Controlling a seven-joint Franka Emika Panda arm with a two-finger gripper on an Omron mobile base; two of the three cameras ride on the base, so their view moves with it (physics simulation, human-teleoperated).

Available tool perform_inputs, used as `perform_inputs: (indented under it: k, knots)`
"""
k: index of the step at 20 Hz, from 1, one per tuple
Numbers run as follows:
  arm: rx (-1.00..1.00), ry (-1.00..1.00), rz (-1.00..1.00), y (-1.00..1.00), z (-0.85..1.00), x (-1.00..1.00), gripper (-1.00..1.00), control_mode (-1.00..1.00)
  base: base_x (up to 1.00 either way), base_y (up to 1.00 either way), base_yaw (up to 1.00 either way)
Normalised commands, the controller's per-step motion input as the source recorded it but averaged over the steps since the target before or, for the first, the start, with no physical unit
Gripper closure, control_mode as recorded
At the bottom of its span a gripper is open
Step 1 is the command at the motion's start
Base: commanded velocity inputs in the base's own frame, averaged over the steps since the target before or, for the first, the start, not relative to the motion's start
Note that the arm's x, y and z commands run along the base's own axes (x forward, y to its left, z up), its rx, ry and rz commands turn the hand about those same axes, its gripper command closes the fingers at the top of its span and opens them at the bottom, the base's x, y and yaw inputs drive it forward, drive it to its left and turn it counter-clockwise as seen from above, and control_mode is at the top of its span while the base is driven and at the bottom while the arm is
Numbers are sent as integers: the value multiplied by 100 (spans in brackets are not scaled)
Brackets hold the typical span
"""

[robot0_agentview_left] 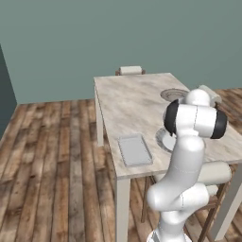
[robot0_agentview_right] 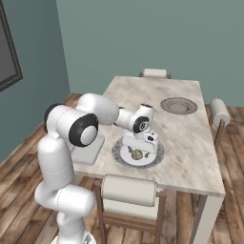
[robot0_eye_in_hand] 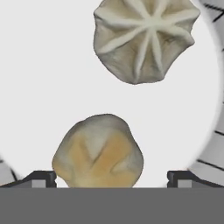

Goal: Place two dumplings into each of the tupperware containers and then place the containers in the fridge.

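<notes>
Two pleated dumplings on white plate; tupperware container alongside.

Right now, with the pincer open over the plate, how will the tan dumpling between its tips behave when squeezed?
The tan dumpling looks soft and rounded, so it may dent or squirt sideways. It sits on a smooth white plate, so it could slide. The open pincer straddles it, which probably helps centring.
</notes>
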Motion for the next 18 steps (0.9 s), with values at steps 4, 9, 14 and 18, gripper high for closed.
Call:
perform_inputs:
  k: [4,9,14,18]
  knots:
    - [0,6,1,0,-19,0,-100,-100,0,0,0]
    - [1,1,0,0,-1,-8,-100,-100,0,0,0]
    - [0,0,0,0,0,-25,-100,-100,0,0,0]
    - [0,-1,0,0,0,-13,-100,-100,0,0,0]
